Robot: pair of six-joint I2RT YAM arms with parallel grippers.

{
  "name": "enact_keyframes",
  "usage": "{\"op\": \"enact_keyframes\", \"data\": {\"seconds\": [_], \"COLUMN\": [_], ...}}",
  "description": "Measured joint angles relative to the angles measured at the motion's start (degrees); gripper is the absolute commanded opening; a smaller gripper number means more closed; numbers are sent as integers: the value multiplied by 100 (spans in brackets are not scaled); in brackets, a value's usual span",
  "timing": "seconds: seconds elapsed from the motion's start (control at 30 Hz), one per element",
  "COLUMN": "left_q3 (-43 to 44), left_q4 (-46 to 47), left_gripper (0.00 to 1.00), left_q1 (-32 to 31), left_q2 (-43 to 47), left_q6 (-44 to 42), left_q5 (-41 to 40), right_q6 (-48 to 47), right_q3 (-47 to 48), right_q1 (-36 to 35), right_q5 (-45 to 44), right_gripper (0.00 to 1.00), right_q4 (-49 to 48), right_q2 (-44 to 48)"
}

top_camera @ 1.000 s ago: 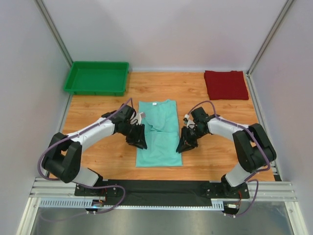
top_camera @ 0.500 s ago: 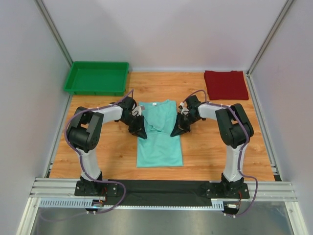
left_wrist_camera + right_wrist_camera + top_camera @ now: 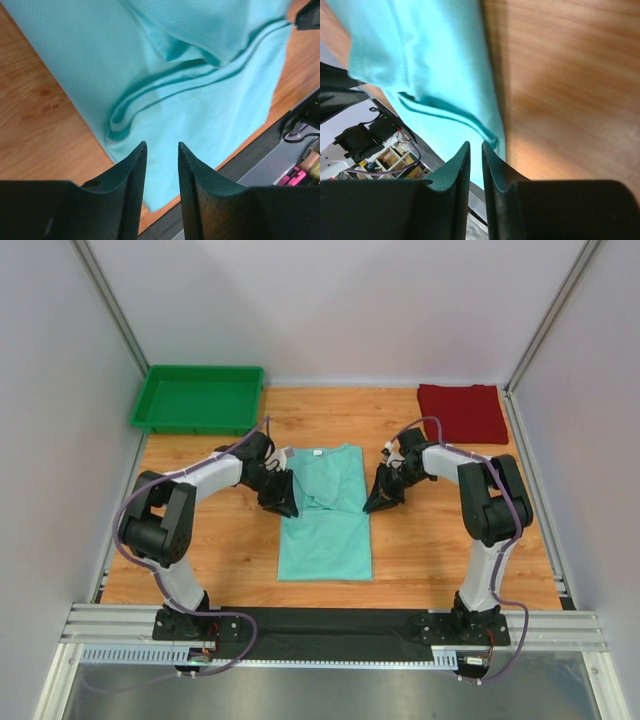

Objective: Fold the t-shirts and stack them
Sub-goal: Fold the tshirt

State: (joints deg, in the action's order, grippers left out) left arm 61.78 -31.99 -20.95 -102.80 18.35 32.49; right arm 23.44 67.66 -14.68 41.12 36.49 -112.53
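You have two t-shirts on the table (image 3: 430, 550). The mint t-shirt (image 3: 325, 525) lies flat in the middle, collar toward the far edge, with its sleeves folded in over the chest. The dark red t-shirt (image 3: 462, 413) sits folded in the far right corner. There is one green tray (image 3: 195, 424), in the far left corner. Two arms are at work, one on each side of the mint shirt.

Your left gripper (image 3: 283, 502) is at the shirt's left edge, level with the folded sleeve. Its jaws stand a narrow gap apart with nothing between them. Your right gripper (image 3: 378, 502) is at the shirt's right edge, over the cloth. Its jaws are parted by only a thin slit and are also empty.

A second ago both grippers were closer to the near edge, beside the shirt's lower half. They have since moved up toward the sleeves. Half a second ago the right one was farther in over the shirt, and it has now drawn slightly outward. The mint shirt, the red shirt and the tray lie where they did.
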Motion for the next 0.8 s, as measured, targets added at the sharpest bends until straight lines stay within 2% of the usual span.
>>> {"op": "enact_keyframes", "data": {"seconds": [0.13,0.2,0.4,0.53,0.7,0.77,0.8], "left_q3": [459,949,1950,1694,951,931,905], "left_q4": [-275,-223,656,1008,988,964,968], "left_gripper": [39,34,21,19,18,24,32], "left_q1": [-2,-2,-9,-33,-90,-107,-118], "left_q2": [503,452,-579,-1314,-1670,-1628,-1574], "left_q6": [68,203,824,1003,994,933,881], "left_q5": [111,313,1043,1182,1346,1344,1283], "right_q6": [33,76,221,245,330,350,350], "right_q3": [313,494,671,570,199,44,-31], "right_q1": [-4,-17,-31,-31,-31,-31,-35], "right_q5": [-15,-2,79,79,81,79,68], "right_gripper": [21,21,21,21,21,22,27], "right_q4": [225,238,236,240,177,162,162], "right_q2": [343,487,656,660,706,739,769]}}
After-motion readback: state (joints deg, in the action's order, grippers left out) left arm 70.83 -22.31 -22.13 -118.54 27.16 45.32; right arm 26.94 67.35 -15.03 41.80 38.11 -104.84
